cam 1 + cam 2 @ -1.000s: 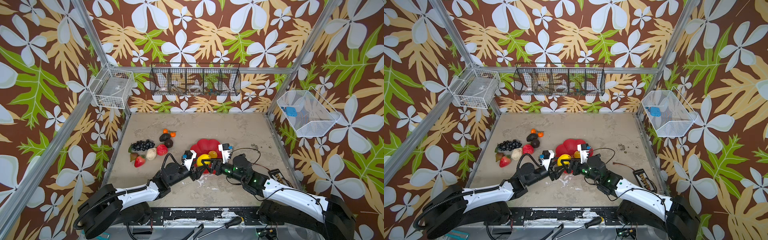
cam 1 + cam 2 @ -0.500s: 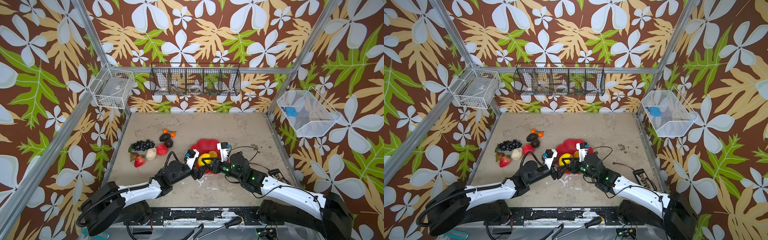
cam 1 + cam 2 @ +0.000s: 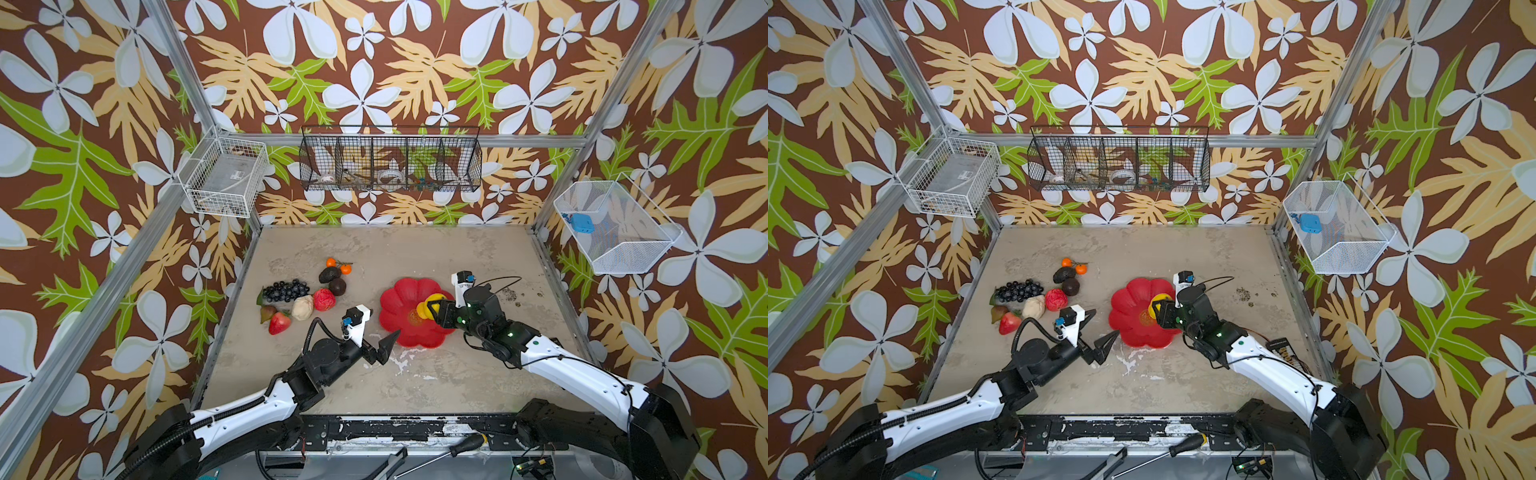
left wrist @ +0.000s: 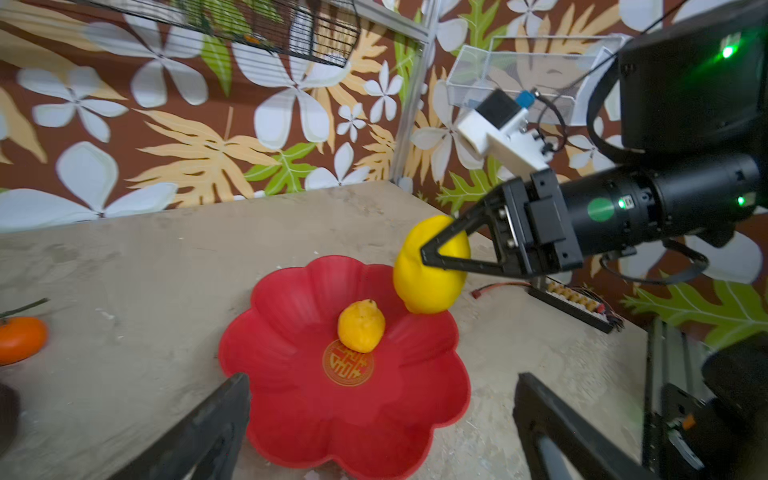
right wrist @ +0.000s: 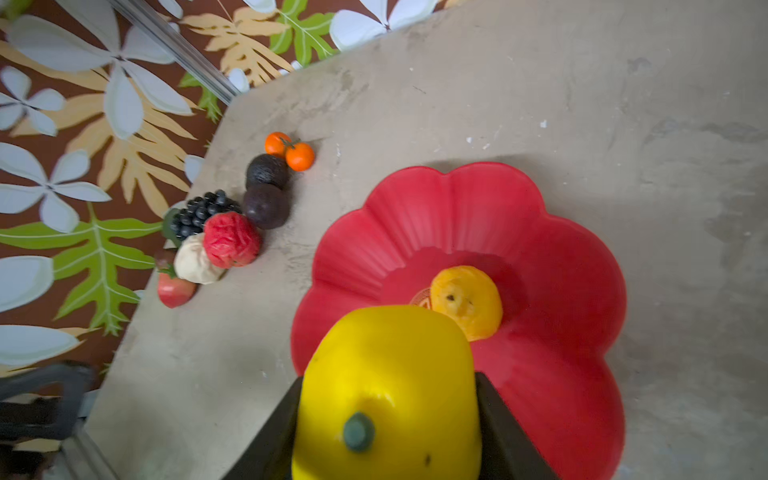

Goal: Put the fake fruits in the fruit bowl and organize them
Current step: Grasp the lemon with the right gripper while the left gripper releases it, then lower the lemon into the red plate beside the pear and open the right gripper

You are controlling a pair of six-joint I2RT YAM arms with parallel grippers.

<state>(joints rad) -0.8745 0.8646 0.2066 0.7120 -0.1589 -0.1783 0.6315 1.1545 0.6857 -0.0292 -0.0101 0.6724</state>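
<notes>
The right claw is clamped across the waist of the big yellow lemon, holding it above the right side of the fruit bowl, which sits near the middle of the table; a smaller lemon already lies beside the bowl's gold medallion, whose seal-style character I cannot read. The left claw gapes empty at the bowl's near-left rim. The remaining fruits cluster by the table's left edge. I judge them light, hollow, glossy plastic: slippery, prone to rolling, best gripped across the widest part
</notes>
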